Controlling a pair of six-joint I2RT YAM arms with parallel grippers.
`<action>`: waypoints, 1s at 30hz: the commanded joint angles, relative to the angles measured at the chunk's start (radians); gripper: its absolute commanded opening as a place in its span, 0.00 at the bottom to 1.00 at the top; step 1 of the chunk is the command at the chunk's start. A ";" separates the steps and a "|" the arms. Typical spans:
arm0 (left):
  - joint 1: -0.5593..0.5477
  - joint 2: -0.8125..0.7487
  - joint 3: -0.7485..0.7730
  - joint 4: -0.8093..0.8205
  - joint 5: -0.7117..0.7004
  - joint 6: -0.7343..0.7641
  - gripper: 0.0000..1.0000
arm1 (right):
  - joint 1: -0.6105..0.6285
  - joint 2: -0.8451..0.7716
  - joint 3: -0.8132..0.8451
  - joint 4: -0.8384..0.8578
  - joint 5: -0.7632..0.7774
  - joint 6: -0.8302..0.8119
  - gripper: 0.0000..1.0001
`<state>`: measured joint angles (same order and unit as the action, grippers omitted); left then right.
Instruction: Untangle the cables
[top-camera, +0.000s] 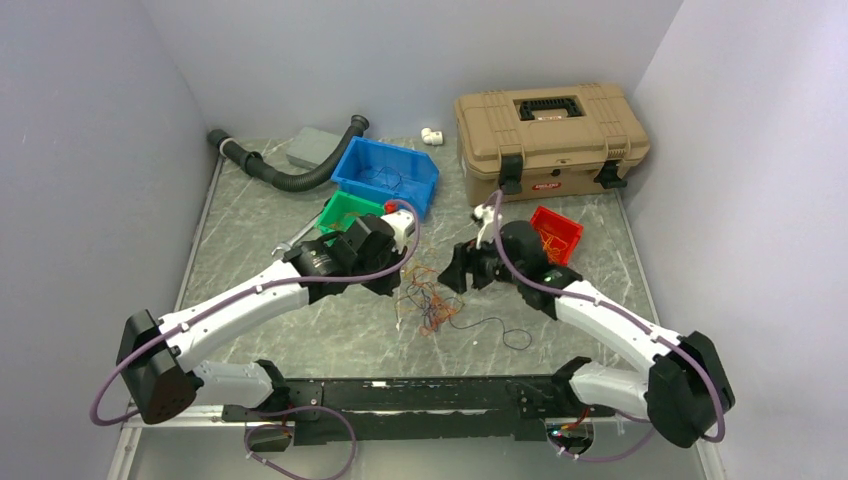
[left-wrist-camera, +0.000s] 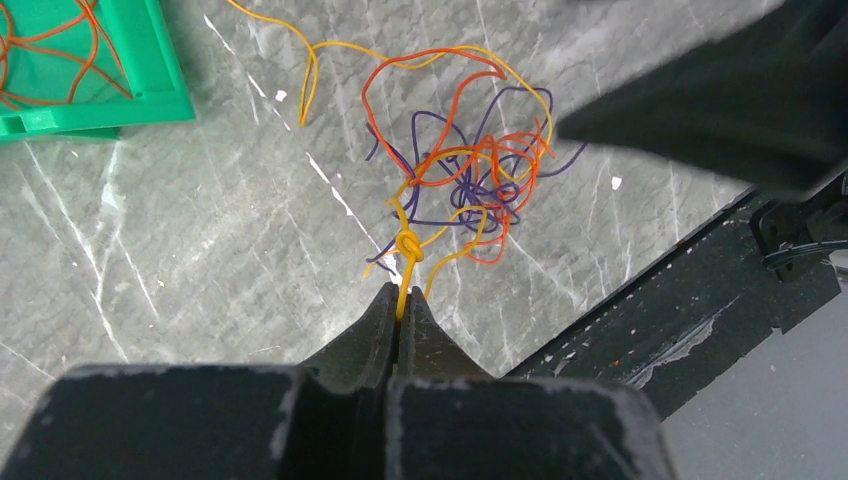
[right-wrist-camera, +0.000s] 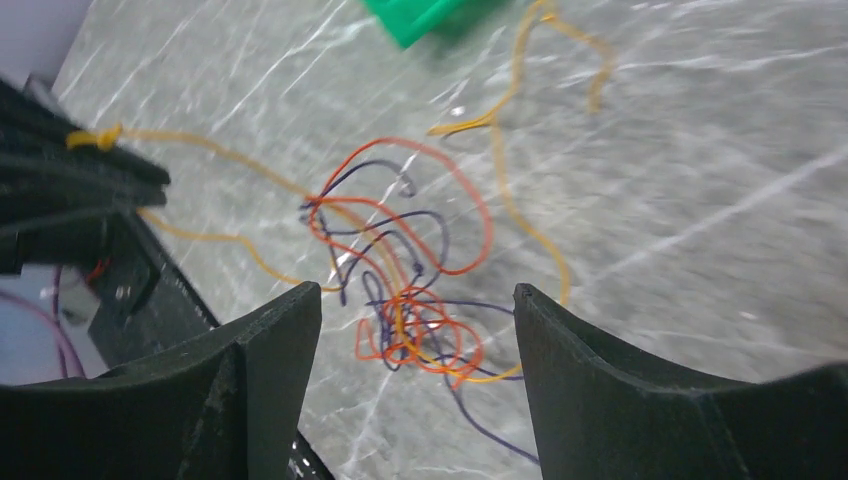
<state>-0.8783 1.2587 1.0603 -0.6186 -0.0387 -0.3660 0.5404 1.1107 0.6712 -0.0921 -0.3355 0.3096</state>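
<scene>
The cables (top-camera: 425, 300) lie as a loose tangle of orange, yellow and dark purple wires on the marble table between my two grippers. In the left wrist view, the left gripper (left-wrist-camera: 402, 296) is shut on a yellow cable just below a small knot (left-wrist-camera: 408, 246), and the tangle (left-wrist-camera: 470, 170) spreads beyond it. My left gripper (top-camera: 393, 285) sits at the tangle's left edge. The right gripper (right-wrist-camera: 415, 300) hangs open above the bunched cables (right-wrist-camera: 420, 325), with nothing between its fingers. From above, the right gripper (top-camera: 452, 278) is just right of the tangle.
A green bin (top-camera: 347, 210) holding orange wires, a blue bin (top-camera: 385, 172) and a red bin (top-camera: 555, 233) stand behind the arms. A tan case (top-camera: 550, 130) and a black hose (top-camera: 285, 170) are at the back. One dark wire (top-camera: 500, 330) trails off to the right.
</scene>
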 joint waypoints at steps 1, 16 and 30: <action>0.007 -0.047 0.050 0.003 0.020 0.012 0.01 | 0.105 0.037 -0.064 0.290 -0.061 0.012 0.72; 0.026 -0.073 0.124 -0.084 -0.047 0.012 0.00 | 0.193 0.161 -0.109 0.451 0.275 0.178 0.00; 0.424 -0.184 0.162 -0.283 -0.055 0.017 0.00 | 0.164 0.082 -0.067 -0.146 0.675 0.496 0.12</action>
<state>-0.5213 1.1221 1.2270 -0.8963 -0.1497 -0.3630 0.7189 1.1851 0.6628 -0.1524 0.2638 0.7139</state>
